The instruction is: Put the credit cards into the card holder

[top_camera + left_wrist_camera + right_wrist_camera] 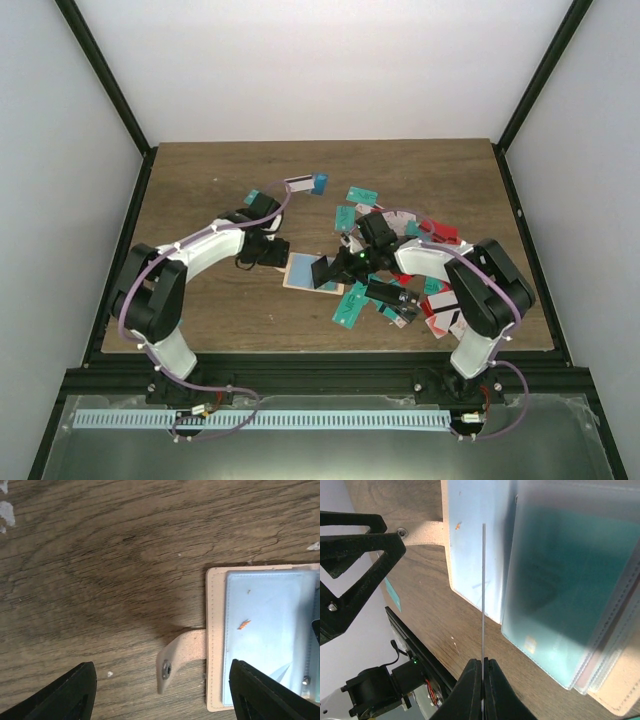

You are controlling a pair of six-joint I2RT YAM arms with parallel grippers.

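Observation:
The card holder [298, 272] lies open on the table, tan with clear sleeves. Its snap tab [176, 652] curls up off the wood. My left gripper [162, 700] stands open, one finger on either side of the tab, touching nothing; from above it [276, 257] sits at the holder's left edge. My right gripper [483, 667] is shut on a credit card [483, 590] seen edge-on, held upright over the holder's light blue sleeve [470, 540]. A teal card [570, 580] sits inside another sleeve. From above, the right gripper [338, 269] is at the holder's right side.
Loose credit cards lie scattered around the right arm: teal ones [362, 195] [348, 305], red ones [440, 232] and a white one with a dark stripe [298, 184] at the back. The table's black frame [120, 250] borders the wood.

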